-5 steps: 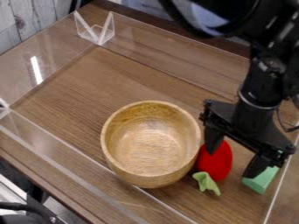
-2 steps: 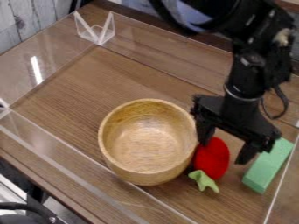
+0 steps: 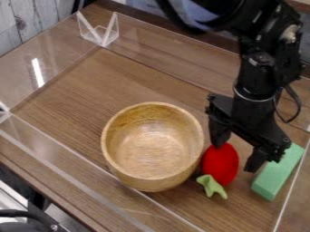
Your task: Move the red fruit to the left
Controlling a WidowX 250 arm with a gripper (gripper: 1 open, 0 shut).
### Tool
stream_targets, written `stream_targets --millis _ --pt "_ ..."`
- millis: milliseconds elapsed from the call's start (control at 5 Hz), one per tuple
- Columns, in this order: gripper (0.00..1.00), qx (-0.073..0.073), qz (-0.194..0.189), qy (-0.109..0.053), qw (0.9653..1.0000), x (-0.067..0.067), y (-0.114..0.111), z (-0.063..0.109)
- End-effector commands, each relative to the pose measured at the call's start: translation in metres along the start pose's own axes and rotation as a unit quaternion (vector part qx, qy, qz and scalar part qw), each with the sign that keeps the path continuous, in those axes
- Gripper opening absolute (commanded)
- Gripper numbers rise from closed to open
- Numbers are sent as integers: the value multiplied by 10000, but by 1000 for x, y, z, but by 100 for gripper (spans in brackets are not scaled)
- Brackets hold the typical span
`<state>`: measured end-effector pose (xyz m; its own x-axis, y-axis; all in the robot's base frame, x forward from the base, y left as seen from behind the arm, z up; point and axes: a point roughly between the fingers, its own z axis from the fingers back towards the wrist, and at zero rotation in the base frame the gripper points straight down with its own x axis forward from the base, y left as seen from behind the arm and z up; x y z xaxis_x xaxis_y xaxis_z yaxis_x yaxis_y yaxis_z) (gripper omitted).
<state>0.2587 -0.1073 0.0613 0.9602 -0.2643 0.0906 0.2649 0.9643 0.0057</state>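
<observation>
Red fruit (image 3: 219, 165) lies at the lower center-right of the frame, its leafy end toward the bottom edge, just right of the wooden bowl (image 3: 152, 145). Beside and above it, right of center, the gripper (image 3: 234, 152) has its fingers spread apart; the light-green block (image 3: 277, 174) lies at lower right.

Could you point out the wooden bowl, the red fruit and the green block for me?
Wooden bowl (image 3: 111, 150): camera view, on its left rim.
Red fruit (image 3: 219, 166): camera view, on its red body.
Green block (image 3: 278, 174): camera view, on its upper face.
</observation>
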Motion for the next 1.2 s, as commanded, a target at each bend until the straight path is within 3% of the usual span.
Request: stream_targets --millis 0,200,400,600,800,1000 --pt "100 -7 -64 -253 9997 17 -9 15" --pt "100 -5 68 -144 9999 10 -3 12" --pt "100 -33 -138 -55 9999 9 -7 -5" --pt "0 -47 -331 13 9994 9 -11 -20" --pt "0 1 -250 -57 9997 18 -13 -5" --pt "0 104 -106 -236 9996 28 -9 23"
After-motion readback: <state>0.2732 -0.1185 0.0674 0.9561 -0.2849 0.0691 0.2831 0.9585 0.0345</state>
